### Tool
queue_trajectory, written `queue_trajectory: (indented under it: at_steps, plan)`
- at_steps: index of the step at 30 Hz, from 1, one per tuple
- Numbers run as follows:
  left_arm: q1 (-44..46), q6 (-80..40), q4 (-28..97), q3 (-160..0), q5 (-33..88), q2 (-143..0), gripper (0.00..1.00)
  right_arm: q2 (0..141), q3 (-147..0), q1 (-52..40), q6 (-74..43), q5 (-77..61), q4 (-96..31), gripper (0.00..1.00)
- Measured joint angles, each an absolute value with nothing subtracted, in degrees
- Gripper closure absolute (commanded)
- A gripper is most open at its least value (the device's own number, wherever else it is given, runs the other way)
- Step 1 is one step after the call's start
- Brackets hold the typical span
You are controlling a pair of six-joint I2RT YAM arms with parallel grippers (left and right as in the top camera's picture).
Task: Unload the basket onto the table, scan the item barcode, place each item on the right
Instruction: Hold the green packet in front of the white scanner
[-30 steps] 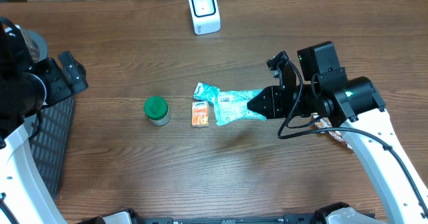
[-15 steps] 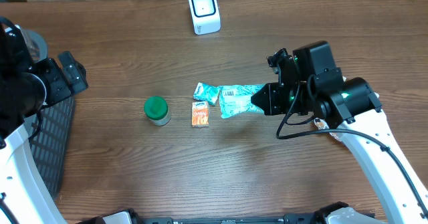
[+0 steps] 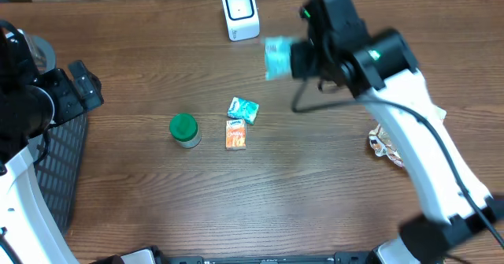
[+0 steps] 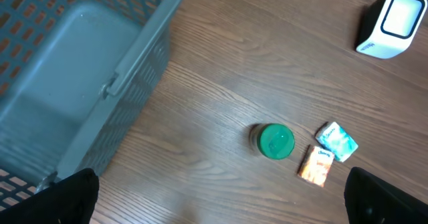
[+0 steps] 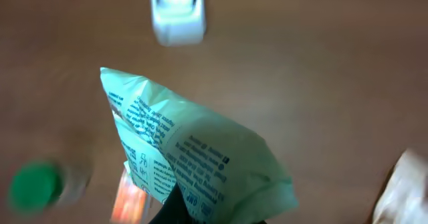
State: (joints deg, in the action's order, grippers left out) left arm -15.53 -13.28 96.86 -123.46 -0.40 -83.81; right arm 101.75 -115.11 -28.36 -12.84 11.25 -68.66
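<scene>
Right gripper [image 3: 293,59] pinched tight on green packet [image 3: 276,57], held aloft near scanner [image 3: 240,12] — presumably to face its print at the window — left gripper [image 4: 224,198] agape, holding nothing.

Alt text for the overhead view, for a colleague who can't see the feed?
The right gripper holds a pale green plastic packet, blurred, just right of the white box-shaped barcode scanner at the far edge of the wooden table. Nearer sit a green-lidded jar, a small teal sachet and an orange sachet.
</scene>
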Motion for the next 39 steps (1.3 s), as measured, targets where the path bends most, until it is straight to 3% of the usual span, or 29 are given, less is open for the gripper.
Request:
queue_trajectory:
  at_steps: [9,21,27,39]
  plan:
    - [-15.5,-13.3,96.9,-123.5,-0.4,-83.8,0.00,117.9,-118.9,-31.5,5.5,34.3,-28.1,0.96]
    - [-15.5,-13.3,96.8,-123.5,-0.4,-83.8,0.00,137.3,-118.8,-31.5,48.8,39.7,13.0,0.96]
    - [-15.5,-13.3,96.8,-123.5,-0.4,-83.8,0.00,143.5,-118.8,-31.5,58.9,34.7,14.6,0.96]
    - [-15.5,-13.3,96.9,-123.5,-0.4,-83.8,0.00,146.8,-118.8,-31.5,66.2,34.9,16.1,0.96]
